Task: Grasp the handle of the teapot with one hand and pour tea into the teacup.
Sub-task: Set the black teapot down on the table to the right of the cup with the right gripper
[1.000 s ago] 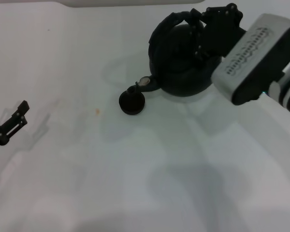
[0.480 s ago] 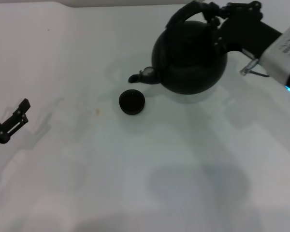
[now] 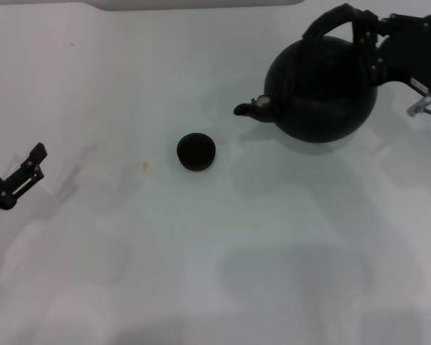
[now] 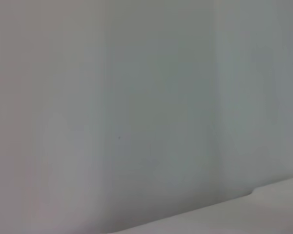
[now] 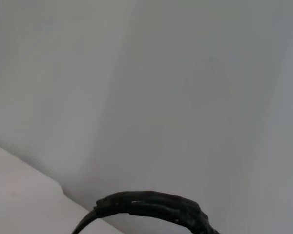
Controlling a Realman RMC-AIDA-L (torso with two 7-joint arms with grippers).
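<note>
The matte black teapot [image 3: 320, 93] stands upright at the far right of the head view, its short spout [image 3: 248, 109] pointing left toward the teacup [image 3: 196, 152]. That small black cup sits alone on the white table, about a cup's width short of the spout tip. My right gripper [image 3: 368, 42] is shut on the right side of the arched handle [image 3: 327, 21]. The right wrist view shows only a stretch of the wrapped handle [image 5: 151, 204]. I cannot tell whether the pot rests on the table. My left gripper [image 3: 13, 144] hangs open at the left edge.
The white table [image 3: 201, 251] spreads around both objects. A small yellowish spot [image 3: 145, 166] lies left of the cup. A white ledge [image 3: 194, 3] runs along the far edge. The left wrist view shows only blank pale surface.
The teapot was tipped with its spout over the cup; it has since swung upright and travelled right, away from the cup, still in my right gripper. The left arm stayed put.
</note>
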